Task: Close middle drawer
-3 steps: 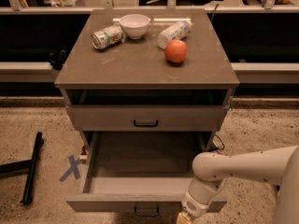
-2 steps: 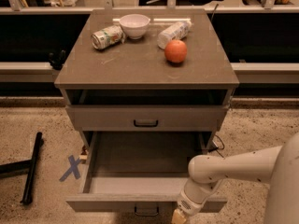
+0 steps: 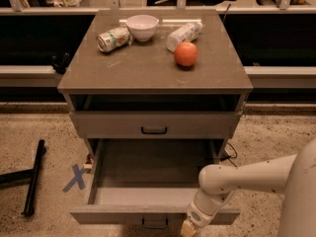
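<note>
The middle drawer (image 3: 148,181) is pulled far out of the grey-brown cabinet. Its long grey tray looks empty. Its flat front (image 3: 123,215) lies near the bottom edge of the view, with the small dark bar handle (image 3: 154,223) at its centre. My gripper (image 3: 189,228) is at the end of the white arm (image 3: 247,177), which comes in from the right. It is against the outside of the drawer front, just right of the handle, and is partly cut off by the bottom edge.
The drawer above (image 3: 154,125) stands slightly out, with a dark handle. On the cabinet top (image 3: 148,70) are a white bowl (image 3: 142,26), a tipped can (image 3: 113,38), a lying bottle (image 3: 183,34) and an orange fruit (image 3: 185,54). A black bar (image 3: 33,177) and a blue X mark (image 3: 75,177) are on the floor at left.
My gripper has shifted a little left and down along the drawer front, toward the handle. The drawer itself has not visibly moved.
</note>
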Available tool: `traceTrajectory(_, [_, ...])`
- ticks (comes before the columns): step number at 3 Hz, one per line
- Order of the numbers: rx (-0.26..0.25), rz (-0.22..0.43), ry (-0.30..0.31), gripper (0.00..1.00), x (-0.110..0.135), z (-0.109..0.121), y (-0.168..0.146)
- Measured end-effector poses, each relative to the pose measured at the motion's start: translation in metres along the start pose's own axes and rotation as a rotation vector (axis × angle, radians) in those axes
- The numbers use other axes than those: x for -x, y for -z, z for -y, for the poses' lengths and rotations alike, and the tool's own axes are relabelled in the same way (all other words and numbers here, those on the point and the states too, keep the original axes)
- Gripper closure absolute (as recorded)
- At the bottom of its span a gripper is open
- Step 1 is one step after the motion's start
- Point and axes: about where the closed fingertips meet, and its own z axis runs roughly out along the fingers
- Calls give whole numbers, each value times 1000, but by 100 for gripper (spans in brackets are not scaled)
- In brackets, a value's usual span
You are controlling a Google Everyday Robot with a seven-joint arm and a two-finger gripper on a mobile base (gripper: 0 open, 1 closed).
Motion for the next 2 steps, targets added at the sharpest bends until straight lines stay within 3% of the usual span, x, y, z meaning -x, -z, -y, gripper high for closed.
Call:
traceTrajectory(1, [-49, 12, -18, 100, 5, 20, -4])
traceTrajectory(2, [-49, 12, -18, 100, 4, 19, -5])
